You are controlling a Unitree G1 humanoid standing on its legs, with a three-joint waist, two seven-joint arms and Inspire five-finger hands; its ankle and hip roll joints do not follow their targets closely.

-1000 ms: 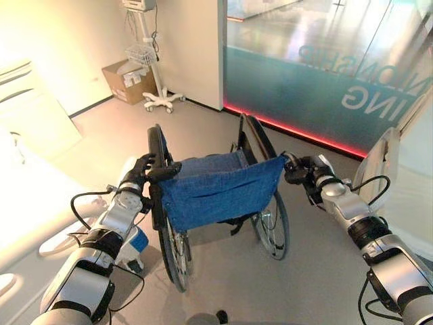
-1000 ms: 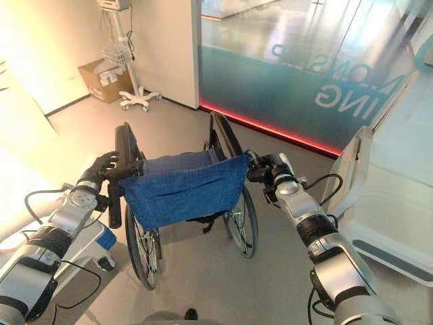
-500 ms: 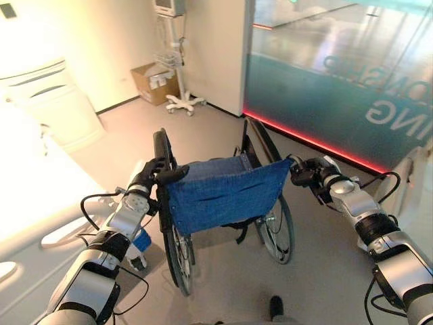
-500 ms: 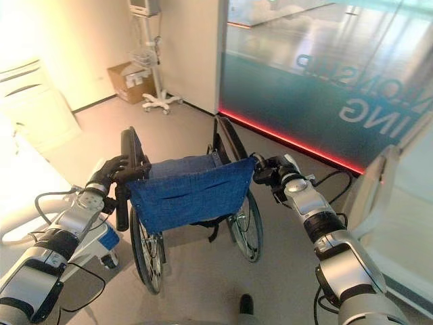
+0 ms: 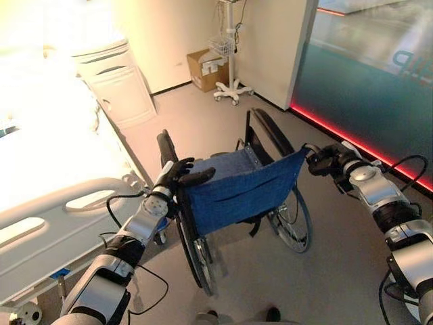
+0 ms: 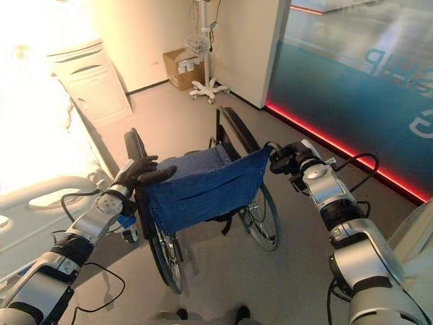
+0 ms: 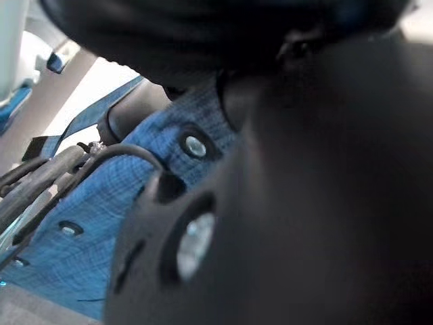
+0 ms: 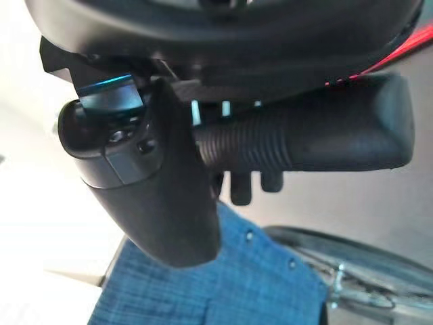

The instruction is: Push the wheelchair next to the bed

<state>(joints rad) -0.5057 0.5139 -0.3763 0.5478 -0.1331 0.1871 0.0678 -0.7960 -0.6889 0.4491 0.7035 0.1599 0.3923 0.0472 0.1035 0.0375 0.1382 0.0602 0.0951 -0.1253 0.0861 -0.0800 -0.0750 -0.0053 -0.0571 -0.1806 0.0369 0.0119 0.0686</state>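
The wheelchair (image 5: 240, 189) has a blue cloth back and black wheels, and stands on the grey floor in front of me. My left hand (image 5: 177, 172) is open at its left push handle. My right hand (image 5: 325, 160) is shut on the right push handle, whose ribbed black grip (image 8: 298, 145) lies under the curled fingers with the thumb (image 8: 162, 196) across it. The blue cloth (image 7: 101, 223) shows just past my left hand. The white bed (image 5: 40, 203) with its side rail runs along the left, close to the chair's left wheel.
A white bedside cabinet (image 5: 118, 84) stands at the bed's far end. Behind it are a cardboard box (image 5: 203, 68) and a pole stand on a wheeled base (image 5: 233, 88). A glass wall with a red floor strip (image 5: 365, 145) runs along the right. Open floor lies ahead of the chair.
The whole view has swung to the left, so the bed and cabinet now show much more. My right hand keeps hold of its handle, my left hand stays open, and the chair now stands nearer the bed's side.
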